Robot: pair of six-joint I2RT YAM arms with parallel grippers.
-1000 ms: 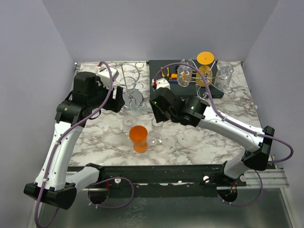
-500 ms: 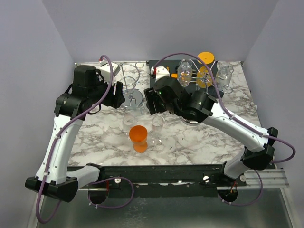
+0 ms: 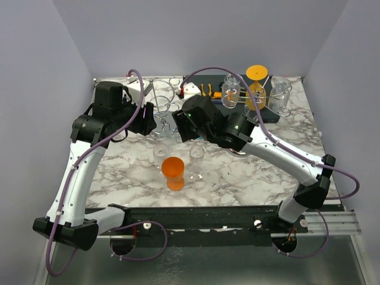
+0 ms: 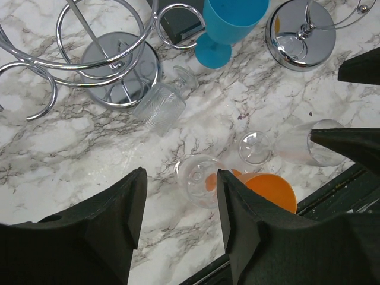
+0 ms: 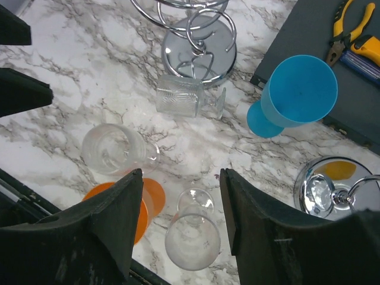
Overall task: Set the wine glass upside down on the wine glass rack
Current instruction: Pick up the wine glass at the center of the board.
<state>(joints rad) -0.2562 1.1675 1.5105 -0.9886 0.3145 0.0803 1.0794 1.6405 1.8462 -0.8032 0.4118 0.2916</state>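
Three wine glasses stand near the table's front: an orange one (image 3: pixel 173 168), a clear one (image 3: pixel 160 151) to its left and a clear one (image 3: pixel 196 155) to its right. A ribbed clear glass (image 5: pixel 184 95) lies on its side by the chrome wine glass rack (image 3: pixel 159 95) and its round base (image 5: pixel 199 50). My left gripper (image 4: pixel 180 181) is open, high above the left clear glass (image 4: pixel 196 178). My right gripper (image 5: pixel 181 178) is open, high above the right clear glass (image 5: pixel 193 237). Neither holds anything.
A blue goblet (image 5: pixel 297 92) stands at the edge of a dark mat (image 5: pixel 314 35) that holds yellow pliers (image 5: pixel 344 24). A second rack (image 3: pixel 256 89) at the back right carries hanging clear glasses and an orange one; its base (image 5: pixel 323 193) shines.
The right arm has swung back and left, bringing its gripper higher. The left gripper's jaws have narrowed somewhat and the left arm has shifted slightly.
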